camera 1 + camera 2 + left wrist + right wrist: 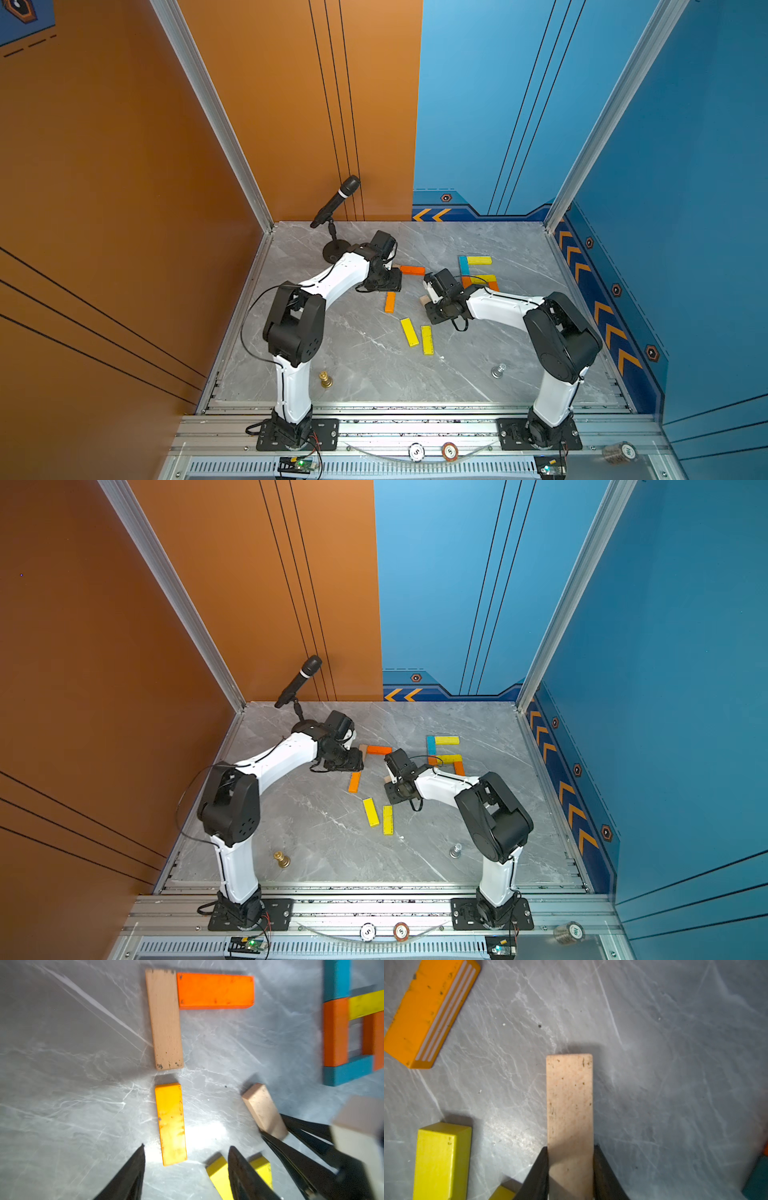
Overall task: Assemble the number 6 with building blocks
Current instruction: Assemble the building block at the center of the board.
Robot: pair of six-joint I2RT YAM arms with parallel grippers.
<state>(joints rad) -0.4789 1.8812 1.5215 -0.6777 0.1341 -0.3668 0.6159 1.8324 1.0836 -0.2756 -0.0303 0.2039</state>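
The left gripper (187, 1146) has its black fingers spread with nothing between them. An amber block (170, 1124) lies flat on the table just ahead of the gap. The right gripper (570, 1146) is clamped on one end of a pale wood block (569, 1101), which juts out over the surface. Whether its far end touches the table I cannot tell.

The tabletop (365, 370) is glossy grey with pale marble veins and edged by aluminium rails. Take its middle as the dial's centre and the back wall as 12. The partly built figure (478, 272), made of blue, yellow and orange blocks set edge to edge, lies at about 2 o'clock. Near 12 to 1, a second pale block (165, 1020) and a bright orange block (215, 991) touch to form an L. A yellow block (409, 331) and a second yellow block (427, 340) lie close together just off centre, toward 6.

A microphone (336, 201) on a round stand occupies 11. A gold chess piece (326, 379) stands at 7 and a silver chess piece (498, 370) at 5. An orange wall (124, 166) closes the 9-to-12 side. A blue wall (685, 166) with orange chevrons along its foot closes 12 to 3.
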